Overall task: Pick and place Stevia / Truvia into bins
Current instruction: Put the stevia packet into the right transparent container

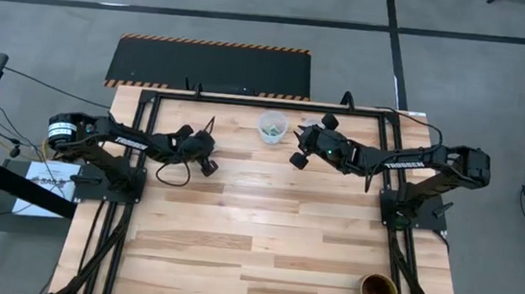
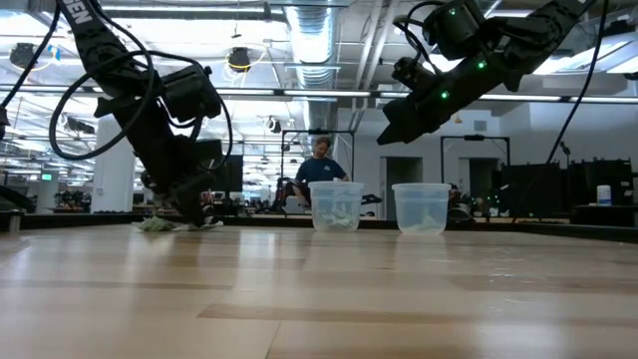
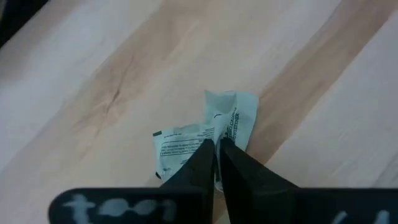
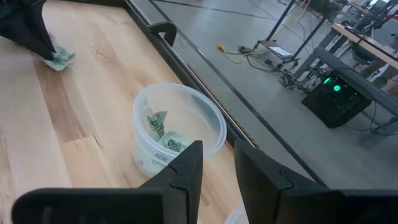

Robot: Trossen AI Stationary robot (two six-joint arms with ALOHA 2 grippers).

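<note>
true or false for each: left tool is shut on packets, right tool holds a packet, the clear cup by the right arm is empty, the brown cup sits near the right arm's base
1. The left tool is shut on sweetener packets lying on the table. True.
2. The right tool holds a packet. False: its fingers stand apart with nothing between them, above a clear cup.
3. That clear cup is empty. False: green and white packets lie inside it.
4. The brown cup sits at the table's near edge on the right arm's side. True.
</note>
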